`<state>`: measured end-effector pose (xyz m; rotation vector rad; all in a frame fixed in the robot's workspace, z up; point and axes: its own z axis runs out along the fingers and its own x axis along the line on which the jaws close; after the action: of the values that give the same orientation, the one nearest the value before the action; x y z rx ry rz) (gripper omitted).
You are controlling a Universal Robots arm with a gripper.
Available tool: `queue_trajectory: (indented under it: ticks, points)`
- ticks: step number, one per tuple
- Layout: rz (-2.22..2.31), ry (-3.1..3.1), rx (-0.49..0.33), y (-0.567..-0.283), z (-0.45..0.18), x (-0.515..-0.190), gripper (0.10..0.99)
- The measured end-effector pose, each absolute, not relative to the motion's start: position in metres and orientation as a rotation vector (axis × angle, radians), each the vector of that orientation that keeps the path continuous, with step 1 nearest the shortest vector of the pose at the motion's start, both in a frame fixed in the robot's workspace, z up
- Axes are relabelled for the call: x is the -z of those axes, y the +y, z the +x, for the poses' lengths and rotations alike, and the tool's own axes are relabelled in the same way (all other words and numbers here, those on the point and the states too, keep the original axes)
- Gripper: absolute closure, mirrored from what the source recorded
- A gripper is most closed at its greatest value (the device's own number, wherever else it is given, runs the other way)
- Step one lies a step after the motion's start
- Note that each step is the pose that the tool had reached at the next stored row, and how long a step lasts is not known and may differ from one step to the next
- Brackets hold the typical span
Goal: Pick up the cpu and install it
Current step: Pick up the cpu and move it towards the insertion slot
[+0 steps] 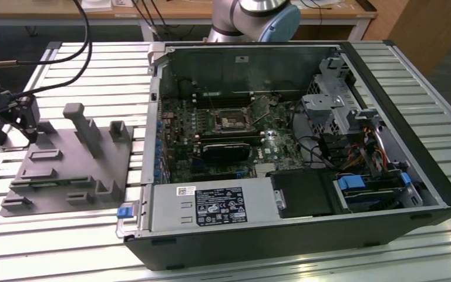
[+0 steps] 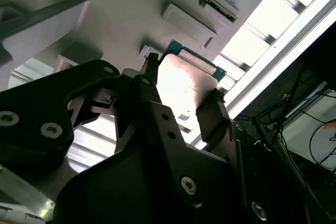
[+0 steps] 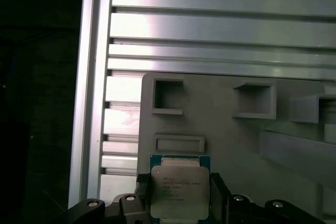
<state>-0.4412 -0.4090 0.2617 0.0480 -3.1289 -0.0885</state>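
Note:
The cpu is a small square chip with a shiny silver top and a thin green rim. It sits between my gripper's two dark fingers, which press on its opposite edges. In the second wrist view the cpu shows the same way, held just over the grey fixture block. In the exterior view my gripper hangs over the far corner of the fixture block, at the exterior view's left. The motherboard's socket lies inside the open computer case, far from the gripper.
The open black computer case fills the exterior view's middle and right, with drive bays and cables inside. The fixture block has raised posts. A slatted metal table carries everything. Cables run to the gripper.

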Motion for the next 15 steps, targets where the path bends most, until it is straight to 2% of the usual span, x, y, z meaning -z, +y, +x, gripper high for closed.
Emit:
queue_trajectory:
  ticks: [15]
  points:
    - [0.048,-3.129,0.089,-0.409,-0.441,-0.281,0.545]
